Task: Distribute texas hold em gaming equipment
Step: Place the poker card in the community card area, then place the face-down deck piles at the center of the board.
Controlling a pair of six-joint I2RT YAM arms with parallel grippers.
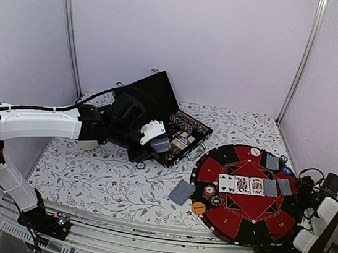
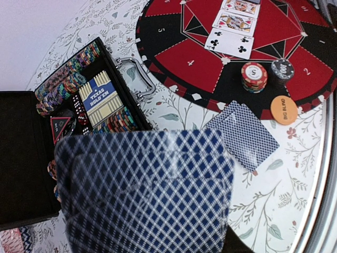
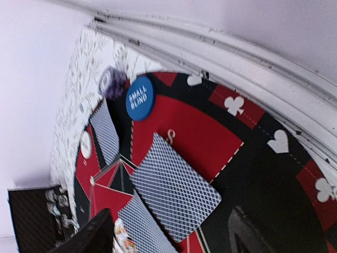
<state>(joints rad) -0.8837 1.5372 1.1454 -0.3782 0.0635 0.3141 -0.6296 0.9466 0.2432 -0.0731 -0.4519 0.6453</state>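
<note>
My left gripper [image 1: 158, 141] is shut on a small stack of blue-backed playing cards [image 2: 147, 190] and holds it over the open black case [image 1: 154, 96]. The cards hide its fingers in the left wrist view. The case holds rows of poker chips [image 2: 66, 79] and a Texas Hold'em box [image 2: 100, 100]. The round red and black mat [image 1: 240, 226] carries three face-up cards [image 1: 241, 185], face-down cards [image 3: 174, 192], chip stacks [image 1: 210, 191], a white button [image 1: 255, 152] and a blue small blind button [image 3: 139, 98]. My right gripper [image 3: 169, 213] is open and empty above the mat's right side.
A face-down card [image 1: 181, 192] lies on the floral tablecloth just left of the mat, beside the orange big blind button [image 1: 199, 208]. The case lid stands upright at the back. The metal table rail [image 3: 221, 47] runs close to the right gripper.
</note>
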